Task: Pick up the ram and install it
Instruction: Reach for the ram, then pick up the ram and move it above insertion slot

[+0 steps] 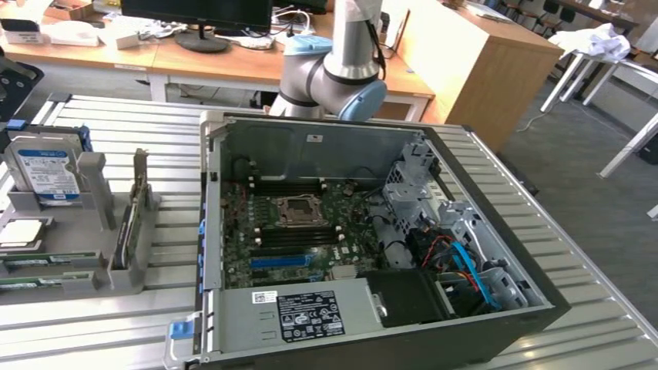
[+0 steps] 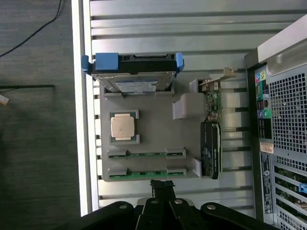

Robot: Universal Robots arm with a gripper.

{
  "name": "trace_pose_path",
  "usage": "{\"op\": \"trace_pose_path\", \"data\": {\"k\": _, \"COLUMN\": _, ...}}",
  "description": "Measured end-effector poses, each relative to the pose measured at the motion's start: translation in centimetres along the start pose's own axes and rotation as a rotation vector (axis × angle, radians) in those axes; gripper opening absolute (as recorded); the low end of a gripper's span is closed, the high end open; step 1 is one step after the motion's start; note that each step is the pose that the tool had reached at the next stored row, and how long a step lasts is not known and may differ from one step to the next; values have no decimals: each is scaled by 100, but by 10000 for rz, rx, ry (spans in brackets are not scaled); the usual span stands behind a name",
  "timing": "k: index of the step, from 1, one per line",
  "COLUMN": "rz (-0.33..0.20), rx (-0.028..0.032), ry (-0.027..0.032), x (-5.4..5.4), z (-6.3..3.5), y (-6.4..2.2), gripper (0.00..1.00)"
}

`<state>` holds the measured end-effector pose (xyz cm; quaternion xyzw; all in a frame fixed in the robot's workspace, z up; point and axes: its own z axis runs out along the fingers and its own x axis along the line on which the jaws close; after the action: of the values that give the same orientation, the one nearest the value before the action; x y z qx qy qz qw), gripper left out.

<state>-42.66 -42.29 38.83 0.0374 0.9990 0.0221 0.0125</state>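
Observation:
Two green ram sticks [image 2: 146,154] [image 2: 146,173] lie side by side in slots of a grey holder [image 2: 153,134]; in the exterior view they sit at the holder's near left edge [image 1: 29,263]. My gripper [image 2: 163,185] hangs high above the holder, just beyond the outer ram stick, shut with nothing in it. The open computer case [image 1: 381,254] lies beside the holder, its motherboard [image 1: 298,231] facing up with dark memory slots around the processor socket [image 1: 298,210]. My arm [image 1: 344,69] rises behind the case.
The holder also carries a blue-labelled hard drive [image 2: 132,72], a processor chip [image 2: 122,127] and an upright graphics card [image 2: 212,143]. A blue slot [image 1: 280,262] lies on the motherboard. The ribbed metal table [image 1: 123,308] ends close to the holder. Desks stand behind.

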Motion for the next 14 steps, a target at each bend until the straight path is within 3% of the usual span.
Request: {"op": "trace_pose_path", "data": {"k": 14, "rz": -81, "rx": -2, "ry": 4, "x": 1, "z": 0, "y": 0, "gripper": 11}}
